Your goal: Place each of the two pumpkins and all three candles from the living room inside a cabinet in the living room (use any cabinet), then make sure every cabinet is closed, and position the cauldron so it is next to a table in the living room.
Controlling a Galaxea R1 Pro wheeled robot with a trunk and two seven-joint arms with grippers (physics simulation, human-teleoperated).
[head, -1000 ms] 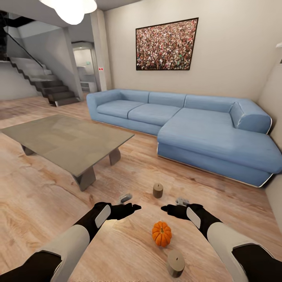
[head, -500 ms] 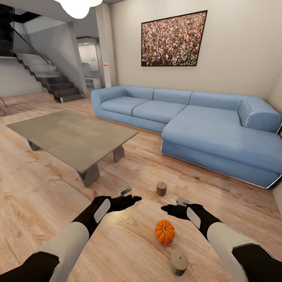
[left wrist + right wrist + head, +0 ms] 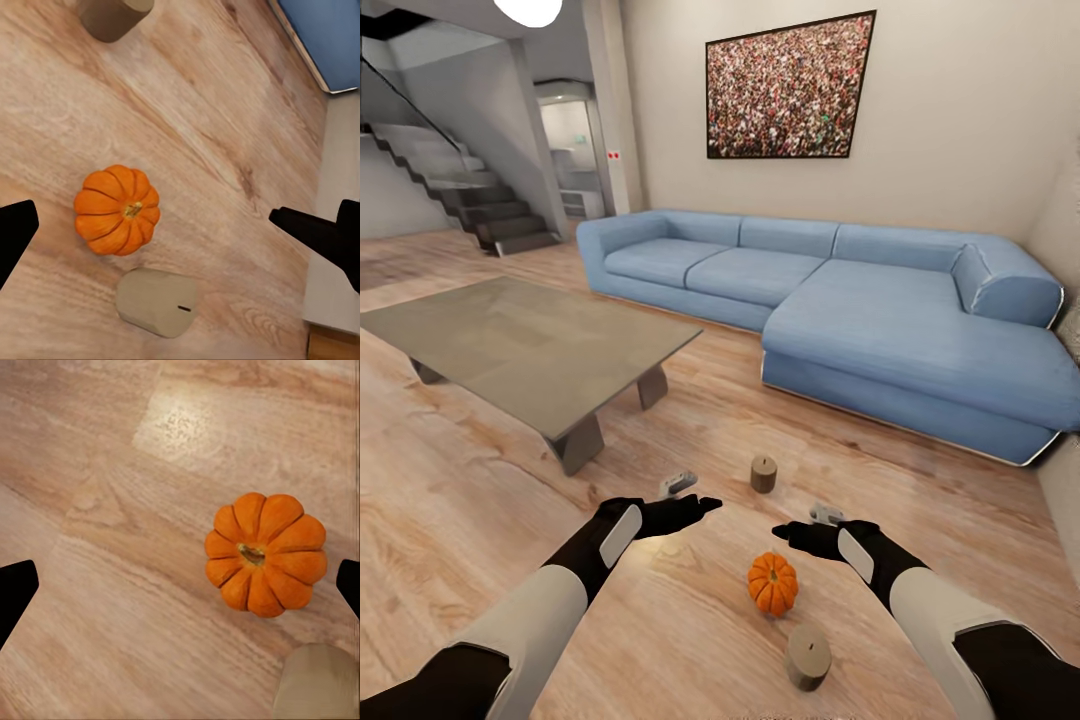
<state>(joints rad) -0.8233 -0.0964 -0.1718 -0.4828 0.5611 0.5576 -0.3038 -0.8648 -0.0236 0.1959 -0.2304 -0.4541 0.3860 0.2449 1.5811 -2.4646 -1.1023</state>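
Head view, largest first. Wood floor [image 3: 480, 520] covers the lower two thirds of frame. Blue sectional sofa [image 3: 840, 310] runs centre to right edge, against the beige wall under a framed crowd picture [image 3: 788, 88], upper centre. Coffee table [image 3: 530, 345] sits at left centre, grey-beige top, block legs. Staircase [image 3: 450, 190] in the upper left.

Both arms come in from the bottom corners, grippers hanging over the floor. Left gripper [image 3: 705, 503] is low and just left of centre, right gripper [image 3: 788, 530] just right of centre. Each wrist view shows its fingertips at opposite edges of the frame – jaws spread wide, nothing between them.

Task items, all on the floor, all at lower centre:
- one pumpkin [image 3: 773, 584], upright, stem up, between the two forearms and below the gripper tips, touching neither.
- one candle [image 3: 809, 656] just below-right of the pumpkin, near the bottom edge – upright, small wick on top. Left wrist view shows it [image 3: 156, 302] just beside the pumpkin [image 3: 117, 209]; they do not touch.
- second candle [image 3: 763, 473] above the grippers, between them and the sofa, well apart from the pumpkin.

Right wrist view: pumpkin [image 3: 266, 553] at right of frame, candle [image 3: 316, 690] in the bottom right corner.
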